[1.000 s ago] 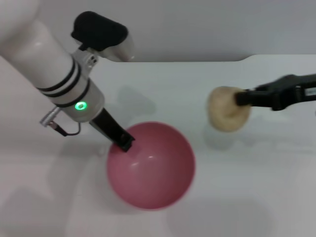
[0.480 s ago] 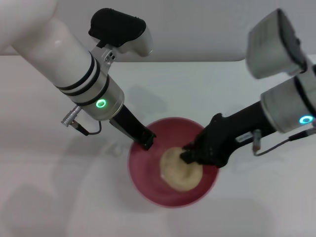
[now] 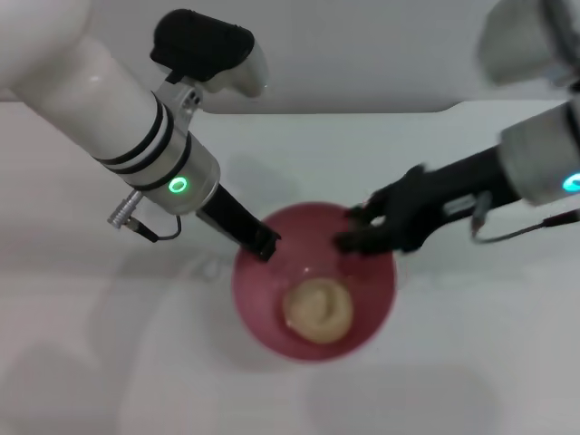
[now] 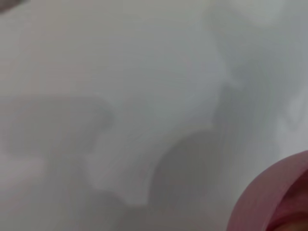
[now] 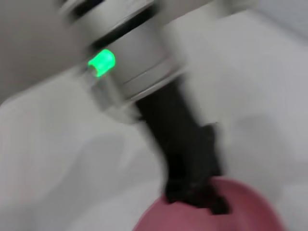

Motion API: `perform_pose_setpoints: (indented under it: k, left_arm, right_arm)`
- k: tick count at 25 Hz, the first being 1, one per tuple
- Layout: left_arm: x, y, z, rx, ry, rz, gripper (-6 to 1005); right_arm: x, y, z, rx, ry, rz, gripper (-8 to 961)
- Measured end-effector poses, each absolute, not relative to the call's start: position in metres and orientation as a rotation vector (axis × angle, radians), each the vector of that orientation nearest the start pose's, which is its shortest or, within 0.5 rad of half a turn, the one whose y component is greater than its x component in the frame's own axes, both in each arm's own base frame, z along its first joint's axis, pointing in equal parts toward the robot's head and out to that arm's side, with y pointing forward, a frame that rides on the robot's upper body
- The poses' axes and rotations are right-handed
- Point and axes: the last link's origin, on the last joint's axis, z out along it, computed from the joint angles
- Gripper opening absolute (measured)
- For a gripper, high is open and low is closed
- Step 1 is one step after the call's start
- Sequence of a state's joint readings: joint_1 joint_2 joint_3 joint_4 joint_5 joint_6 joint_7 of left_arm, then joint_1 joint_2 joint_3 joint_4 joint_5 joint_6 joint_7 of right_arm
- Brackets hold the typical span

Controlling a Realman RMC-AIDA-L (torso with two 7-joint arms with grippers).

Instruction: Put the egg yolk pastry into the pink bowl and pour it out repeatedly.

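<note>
Pastry (image 3: pixel 317 311) sits in the pink bowl (image 3: pixel 256 294); left gripper (image 3: pixel 260 245) pinches the rim, right gripper (image 3: pixel 355 228) spread empty above.

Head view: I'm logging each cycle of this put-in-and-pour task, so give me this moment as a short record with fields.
pastry: egg yolk pastry lies inside the bowl, free of both grippers
bowl: pink bowl held upright just above the white table
left gripper: left gripper shut on the bowl's rim on the robot's left side
right gripper: right gripper open, empty, above the bowl's far right rim
stage: pastry is in; pouring not yet begun
</note>
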State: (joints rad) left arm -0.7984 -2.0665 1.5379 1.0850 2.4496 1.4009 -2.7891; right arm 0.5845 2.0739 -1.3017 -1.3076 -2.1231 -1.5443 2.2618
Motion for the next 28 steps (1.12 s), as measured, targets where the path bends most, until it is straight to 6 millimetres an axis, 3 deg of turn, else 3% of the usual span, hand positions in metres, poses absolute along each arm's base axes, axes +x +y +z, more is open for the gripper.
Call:
perform_pose_setpoints:
  k: [3, 4, 6, 7, 8, 9, 10, 14, 20, 28]
  left_arm:
    - [-0.148, 0.378, -0.049, -2.582, -1.099, 0.379, 0]
    - [-0.15, 0.381, -0.042, -2.555, -1.092, 0.305, 0]
    - [-0.151, 0.383, -0.037, -2.54, -1.07, 0.254, 0]
    - [-0.15, 0.385, -0.033, -2.529, -1.052, 0.22, 0]
    - [-0.15, 0.387, -0.028, -2.506, -1.014, 0.158, 0]
    - [-0.149, 0.388, -0.025, -2.491, -0.992, 0.121, 0]
    - [-0.15, 0.39, -0.02, -2.464, -0.959, 0.07, 0]
    - [-0.149, 0.391, -0.016, -2.389, -0.805, -0.075, 0]
    - [-0.136, 0.374, -0.044, -2.342, -0.391, -0.205, 0]
    - [-0.12, 0.335, -0.096, -2.197, 0.222, -0.292, -1]
  right_arm:
    - [0.151, 0.352, 0.018, -2.838, 0.865, 0.21, 294]
    - [0.166, 0.352, 0.037, -2.761, 0.961, 0.309, 311]
    - [0.174, 0.35, 0.045, -2.728, 1.004, 0.351, 344]
    - [0.192, 0.346, 0.059, -2.653, 1.102, 0.414, 361]
    - [0.192, 0.346, 0.059, -2.653, 1.102, 0.414, 378]
    - [0.213, 0.34, 0.072, -2.573, 1.22, 0.469, 395]
    - [0.213, 0.34, 0.072, -2.573, 1.22, 0.469, 395]
    - [0.25, 0.326, 0.09, -2.413, 1.401, 0.586, 396]
    - [0.283, 0.305, 0.101, -2.262, 1.534, 0.684, 396]
    - [0.287, 0.301, 0.1, -2.253, 1.57, 0.716, 397]
